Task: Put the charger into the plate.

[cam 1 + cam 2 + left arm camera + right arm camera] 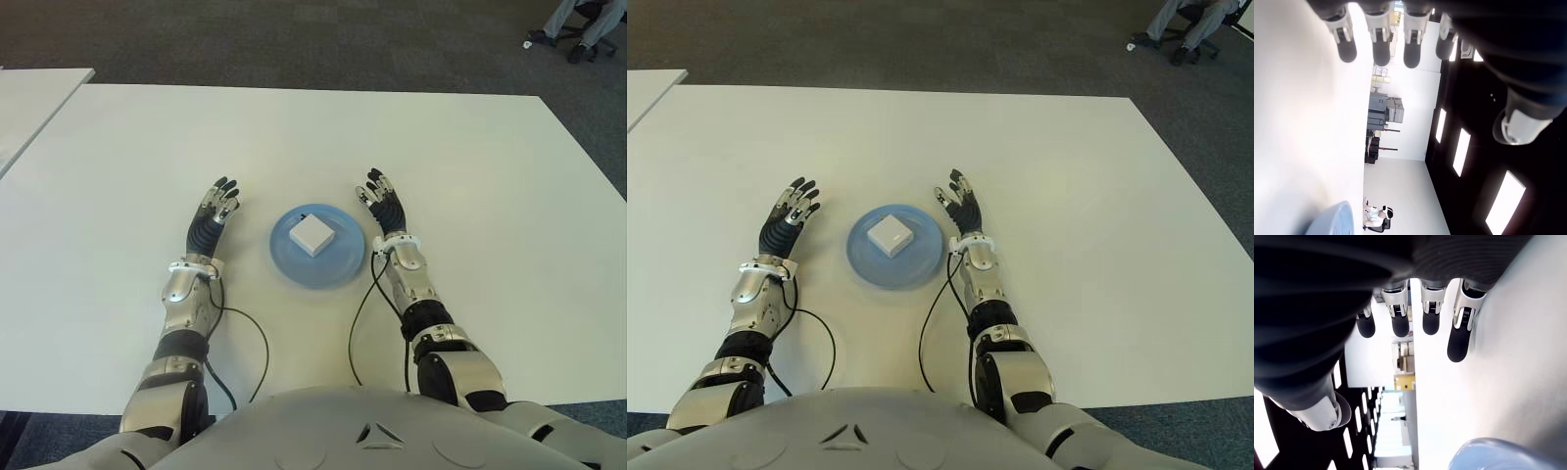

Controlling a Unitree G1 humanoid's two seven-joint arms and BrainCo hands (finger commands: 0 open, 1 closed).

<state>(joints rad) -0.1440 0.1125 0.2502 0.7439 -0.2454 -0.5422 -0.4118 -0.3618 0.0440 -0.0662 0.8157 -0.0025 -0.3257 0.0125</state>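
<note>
**Clerk:** Nearest, bottom of frame?

**Keeper:** The grey torso shell, one. Two thin black cables (257, 343) trailing from the forearms over the flat white table (470, 166), whose near edge runs along the bottom of the frame.

**Clerk:** Hands?

**Keeper:** Two. The left hand (214, 217), black-fingered with silver knuckles, shows left of centre; the right hand (383, 209), same make, right of centre. Fingers on both are straight and loosely spread, holding nothing; the wrist views confirm it, with the left hand's fingertips (1380, 51) and the right hand's fingertips (1430, 323) extended over bare white surface.

**Clerk:** Between them?

**Keeper:** One round pale-blue plate (291, 262), centre of frame, just beside each hand, touching neither. One small white square charger (313, 234) lies flat in the plate, slightly above its centre.

**Clerk:** Open room?

**Keeper:** Broad bare table to the left, to the right and above the plate. The far edge crosses the upper frame; the right edge slants down the right side.

**Clerk:** Beyond?

**Keeper:** Dark grey carpet (294, 39). One corner of a second white table (34, 98), upper left. A person's legs on a wheeled chair (578, 24), upper right corner.
</note>
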